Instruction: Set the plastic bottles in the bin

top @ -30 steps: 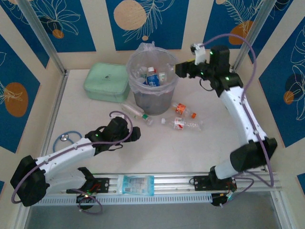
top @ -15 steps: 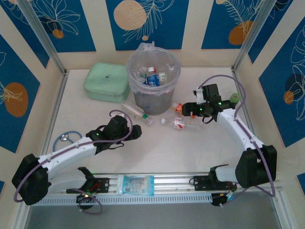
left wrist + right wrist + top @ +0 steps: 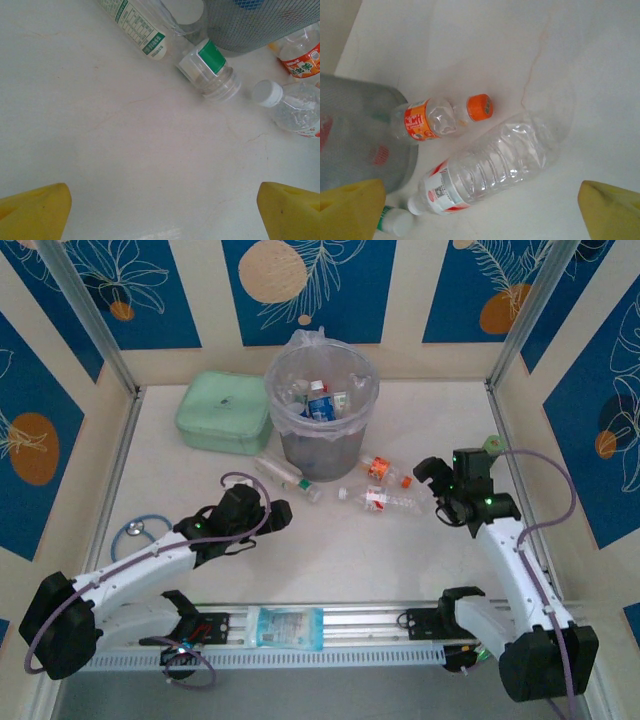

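1. Several plastic bottles (image 3: 318, 400) already lie inside the bin (image 3: 322, 455). Others lie on the table (image 3: 350, 560) at the bin's near foot: a green-labelled bottle (image 3: 210, 67) to its near left, and an orange-capped bottle (image 3: 440, 117) and a large clear bottle (image 3: 505, 160) to its near right.
2. The left gripper (image 3: 268, 516) hovers near-left of the bin, fingers (image 3: 35, 207) spread wide, holding nothing. The right gripper (image 3: 436, 490) stands to the bin's right, fingers (image 3: 350, 210) likewise wide and empty.
3. Judgement: these bottles are empty, light, thin-walled and smooth. They will dent, roll and skid. Grip across the ribbed mid-body or the stiff neck.
4. Open table lies nearer than the bin. The mint case (image 3: 222, 412) crowds its left, and the tall rim demands a high lift.
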Controlling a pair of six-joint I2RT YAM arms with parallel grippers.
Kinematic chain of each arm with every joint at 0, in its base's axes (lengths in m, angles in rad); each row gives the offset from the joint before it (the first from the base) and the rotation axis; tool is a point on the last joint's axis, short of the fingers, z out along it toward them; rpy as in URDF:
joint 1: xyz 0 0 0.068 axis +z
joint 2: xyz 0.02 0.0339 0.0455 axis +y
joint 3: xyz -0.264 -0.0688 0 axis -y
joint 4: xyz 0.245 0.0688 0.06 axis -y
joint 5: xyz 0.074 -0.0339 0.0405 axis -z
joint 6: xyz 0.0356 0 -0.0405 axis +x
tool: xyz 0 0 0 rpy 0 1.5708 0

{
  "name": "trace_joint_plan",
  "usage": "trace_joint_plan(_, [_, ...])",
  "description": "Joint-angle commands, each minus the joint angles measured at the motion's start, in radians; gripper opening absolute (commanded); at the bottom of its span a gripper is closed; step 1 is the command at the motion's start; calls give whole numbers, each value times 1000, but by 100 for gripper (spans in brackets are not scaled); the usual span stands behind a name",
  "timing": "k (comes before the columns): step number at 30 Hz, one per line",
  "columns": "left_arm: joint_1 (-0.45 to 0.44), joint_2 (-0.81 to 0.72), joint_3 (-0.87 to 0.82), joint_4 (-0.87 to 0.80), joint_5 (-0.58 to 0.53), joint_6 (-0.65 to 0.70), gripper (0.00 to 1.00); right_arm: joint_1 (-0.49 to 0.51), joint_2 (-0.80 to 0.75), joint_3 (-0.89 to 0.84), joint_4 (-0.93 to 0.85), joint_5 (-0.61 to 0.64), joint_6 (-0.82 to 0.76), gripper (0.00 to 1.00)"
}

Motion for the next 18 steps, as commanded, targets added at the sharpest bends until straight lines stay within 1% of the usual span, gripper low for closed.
trace_joint_plan(1, [12,-5,-15,20,1,-16,95,13,-57,-101,149,-21,320,100])
trace_joint_plan(2, [14,-4,-15,19,3,-16,95,17,-68,-123,167,-10,356,99])
trace_joint_plan(4, [14,-1,-14,18,7,-19,95,38,-85,-155,169,50,406,96])
trace_joint_plan(7, [16,3,-17,18,8,-21,95,43,-93,-174,151,92,439,94])
trace_joint_plan(13, [19,32,-12,42,16,-26,95,49,-52,-237,231,76,504,94])
trace_joint_plan(18, [20,57,-5,50,22,-26,95,63,31,-233,296,73,503,94])
